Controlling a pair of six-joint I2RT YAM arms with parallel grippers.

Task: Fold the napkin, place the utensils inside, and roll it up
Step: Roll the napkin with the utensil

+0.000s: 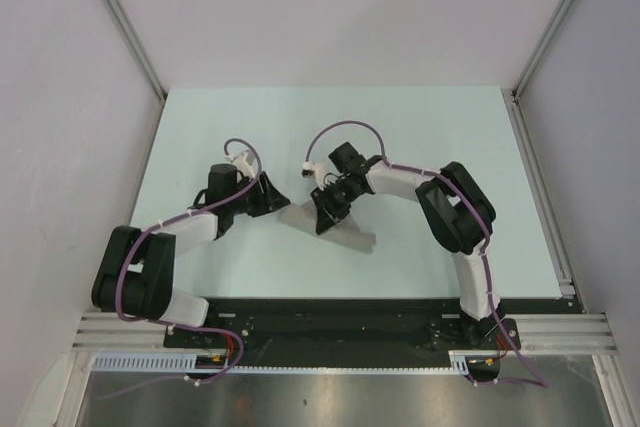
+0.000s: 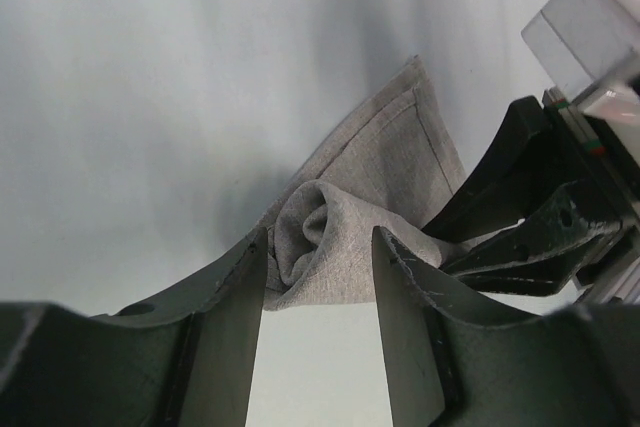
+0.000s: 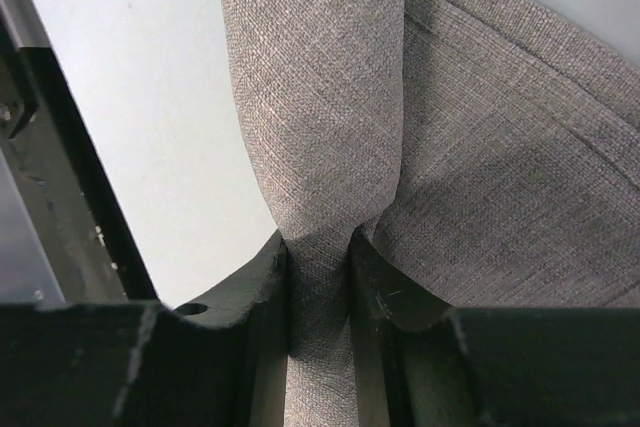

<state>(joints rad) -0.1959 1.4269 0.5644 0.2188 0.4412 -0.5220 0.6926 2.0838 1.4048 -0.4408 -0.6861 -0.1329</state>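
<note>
The grey-beige napkin (image 1: 352,237) lies as a rolled bundle in the middle of the table, between the two grippers. My right gripper (image 3: 318,257) is shut on the roll and pinches the cloth (image 3: 320,97) thin between its jaws, with a flat flap to the right. My left gripper (image 2: 320,277) is open. The spiral end of the roll (image 2: 320,247) sits between its fingertips, and the left fingertip (image 2: 255,282) is against the fabric. In the left wrist view the right gripper's black fingers (image 2: 530,232) reach onto the napkin from the right. The utensils are hidden from view.
The pale green table (image 1: 430,147) is bounded by white walls and aluminium rails, one of them along the right edge (image 1: 540,187). Both arm bases sit on the black plate (image 1: 340,322) at the near edge. Purple cables loop above each wrist.
</note>
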